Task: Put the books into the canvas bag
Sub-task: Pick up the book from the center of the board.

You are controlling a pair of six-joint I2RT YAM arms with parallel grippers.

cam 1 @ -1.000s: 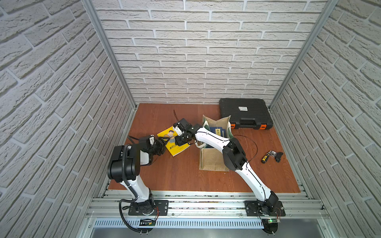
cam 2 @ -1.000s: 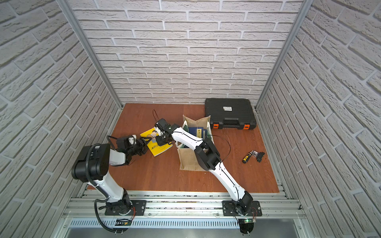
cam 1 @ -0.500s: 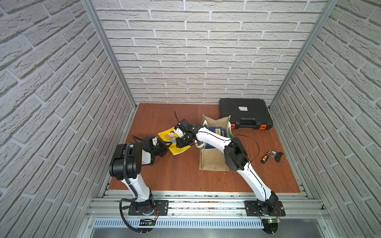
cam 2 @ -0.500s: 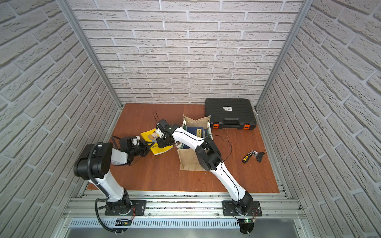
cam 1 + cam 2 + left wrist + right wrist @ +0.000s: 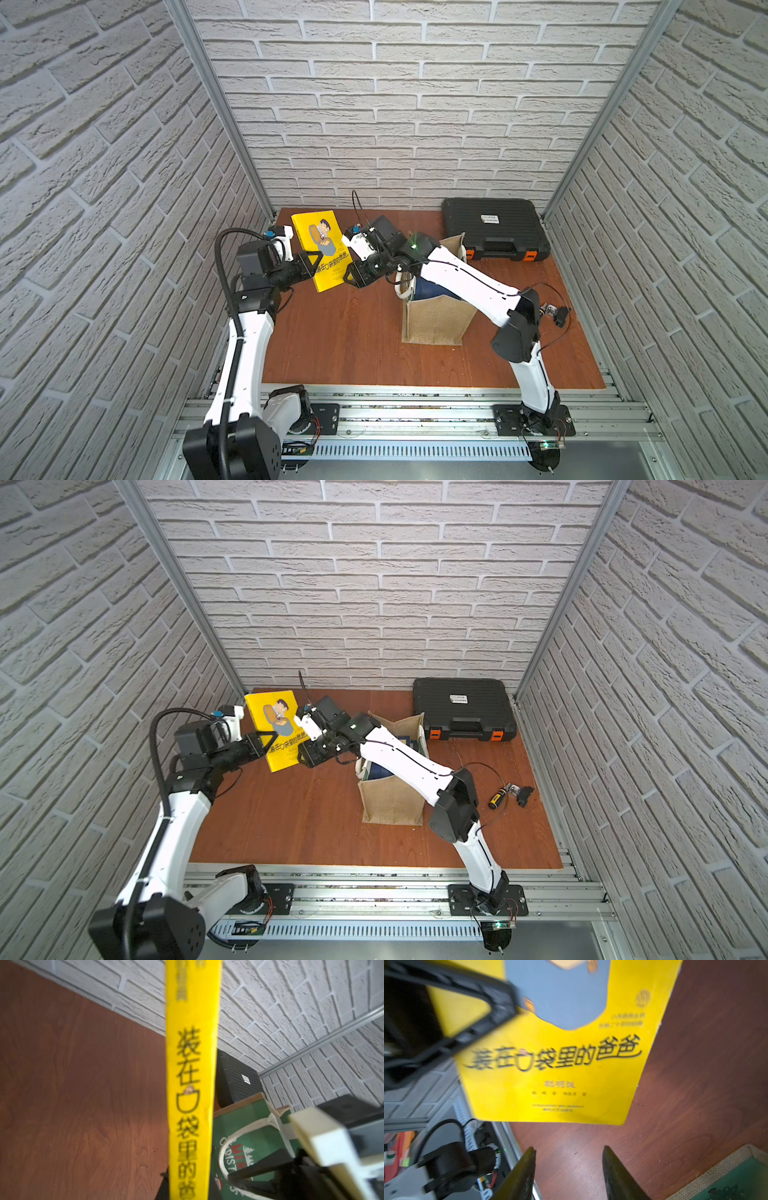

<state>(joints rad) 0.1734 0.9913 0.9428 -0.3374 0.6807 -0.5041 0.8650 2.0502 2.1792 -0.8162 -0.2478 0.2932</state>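
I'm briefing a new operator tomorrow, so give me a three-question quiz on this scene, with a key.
1. Short answer: how do the jaws of the right gripper stand, and is anything between them?
2. Multiple choice: what clamps the yellow book? A) the left gripper B) the right gripper C) both grippers
3. True or false: the canvas bag lies flat on the table.

Key
1. Open, with nothing between them.
2. A
3. False: it stands upright.
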